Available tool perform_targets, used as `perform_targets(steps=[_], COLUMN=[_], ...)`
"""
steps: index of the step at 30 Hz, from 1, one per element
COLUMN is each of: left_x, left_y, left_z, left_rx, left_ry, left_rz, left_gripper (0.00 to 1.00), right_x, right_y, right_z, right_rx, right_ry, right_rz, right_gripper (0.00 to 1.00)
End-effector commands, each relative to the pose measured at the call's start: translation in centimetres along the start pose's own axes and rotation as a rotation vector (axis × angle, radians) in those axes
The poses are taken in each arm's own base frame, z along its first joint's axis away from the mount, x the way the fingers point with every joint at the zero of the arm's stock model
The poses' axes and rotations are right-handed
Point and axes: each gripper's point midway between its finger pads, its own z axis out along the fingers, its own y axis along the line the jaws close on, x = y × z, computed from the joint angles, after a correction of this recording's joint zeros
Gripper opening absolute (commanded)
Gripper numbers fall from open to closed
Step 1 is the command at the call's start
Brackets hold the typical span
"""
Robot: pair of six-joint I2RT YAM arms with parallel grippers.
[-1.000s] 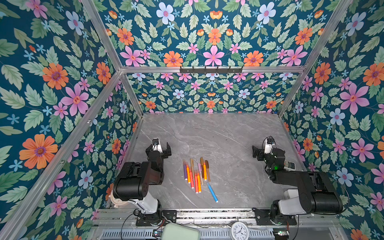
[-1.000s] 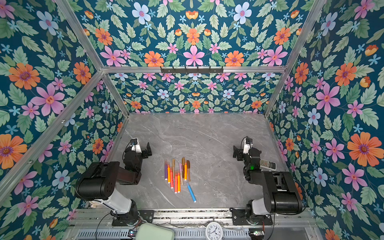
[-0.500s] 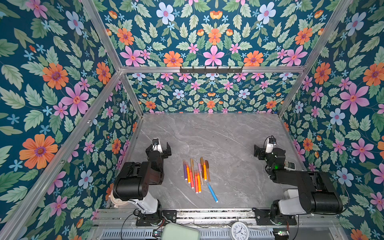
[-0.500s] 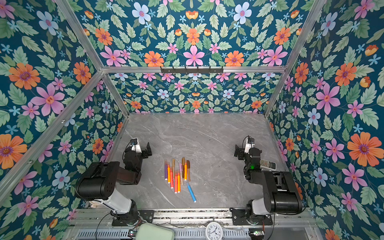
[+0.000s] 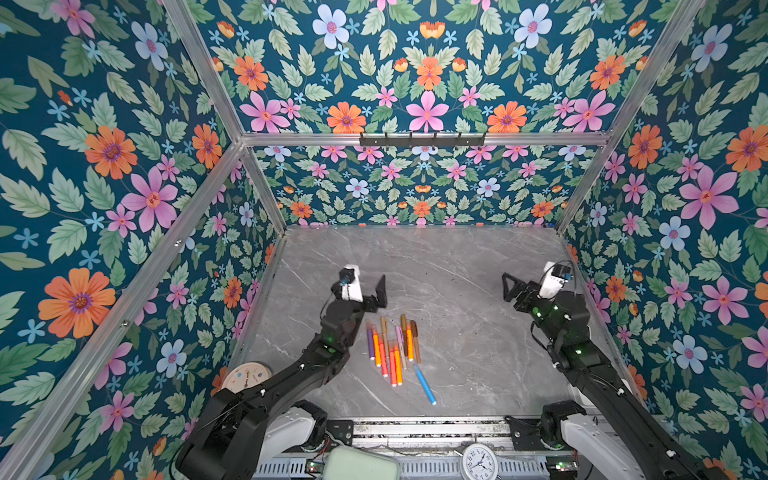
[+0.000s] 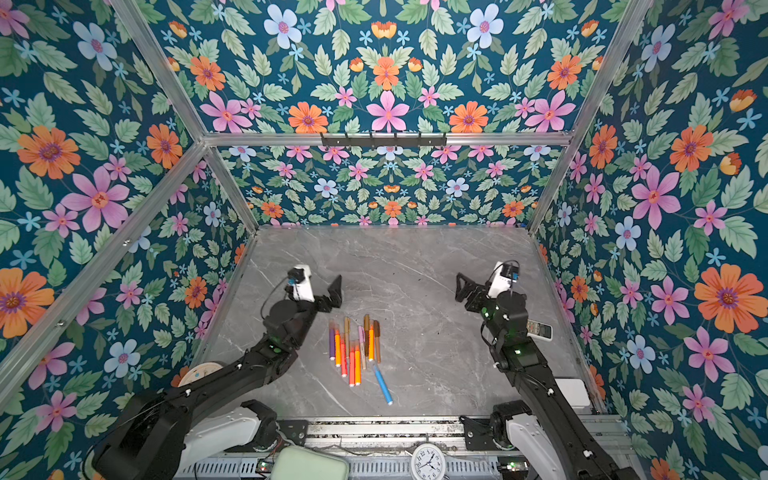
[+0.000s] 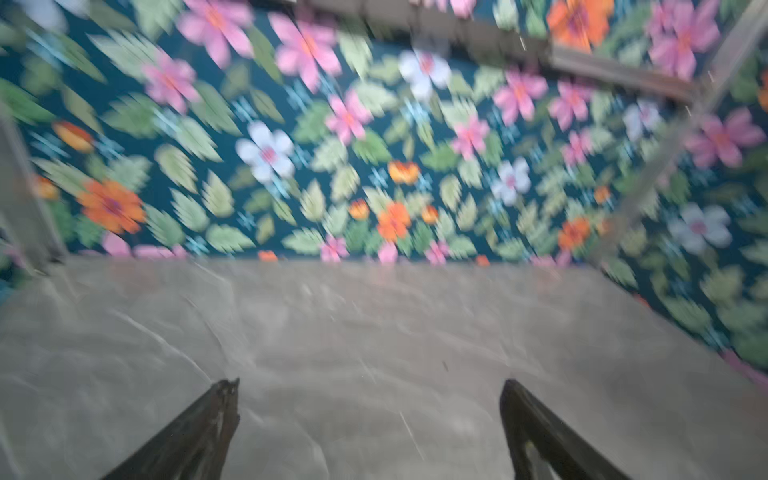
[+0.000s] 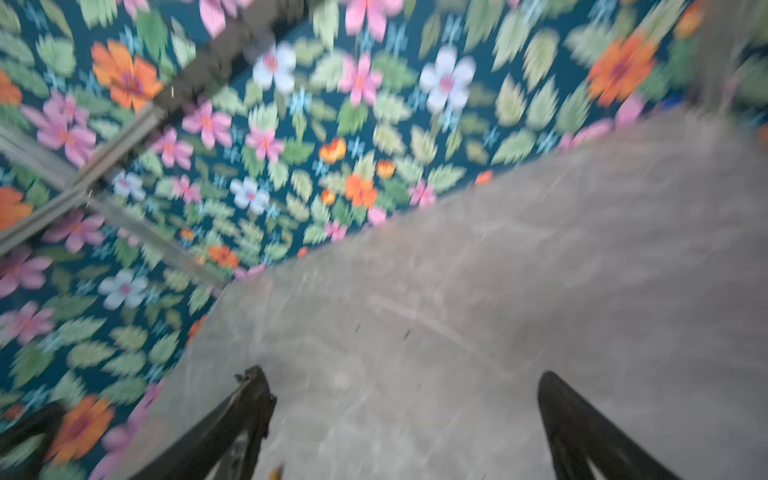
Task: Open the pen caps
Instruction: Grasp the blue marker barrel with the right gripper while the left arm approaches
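Biggest worry starts with the bench (image 5: 415, 257): it's a smooth grey marble-look slab, so a round pen nudged sideways would probably roll or skate instead of staying put. Both arms hang above it, well apart from the work. The left end effector (image 7: 368, 388) has its jaws spread wide with nothing between them, and the right end effector (image 8: 403, 376) is the same, wide and empty. The pens (image 5: 392, 345) lie near the front middle of the bench, packed side by side and touching, so fingers coming down on one would likely shove or pinch a neighbour too. The lone blue pen (image 5: 424, 384) lies apart at a slant and looks like the easier first grab. The pen caps (image 5: 375, 331) all seem to be on. Being short and slick, one could slip from the grip, or pop off and roll away when pulled. Material-wise, the bench has a hard, polished-looking stone pattern and both end effectors have matte black tapered fingers. The pens are thin glossy plastic cylinders in orange, red-pink, brown, purple and blue, and the caps are stubby, some a bit see-through.
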Motion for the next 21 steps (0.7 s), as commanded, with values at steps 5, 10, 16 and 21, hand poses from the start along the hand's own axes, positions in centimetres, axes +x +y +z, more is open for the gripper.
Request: perform_targets(steps=[5,10,16,21], left_x=[1.9,1.9,2.1,0.9], left_y=[-0.5,-0.4,1.9,2.7], left_z=[-2.5,-0.8,-0.4,-1.8], left_rx=[0.055,0.001,-0.149,-0.17], left_ry=[0.001,0.071,0.124,0.058], left_rz=[-0.069,-0.018,-0.003,-0.013], left_gripper=[1.0,1.0,1.0,1.0], right_x=[16.7,24.2,29.2,30.6], right_y=[7.5,8.2,10.0,10.3], right_z=[-2.9,-4.3,-4.7,-4.3], right_rx=[-0.088,-0.002,0.012,0.033], right_ry=[0.592,0.83,0.928,0.979], right_rz=[-0.374,-0.448,-0.557,-0.563], right_gripper=[0.99,0.88,0.72,0.56])
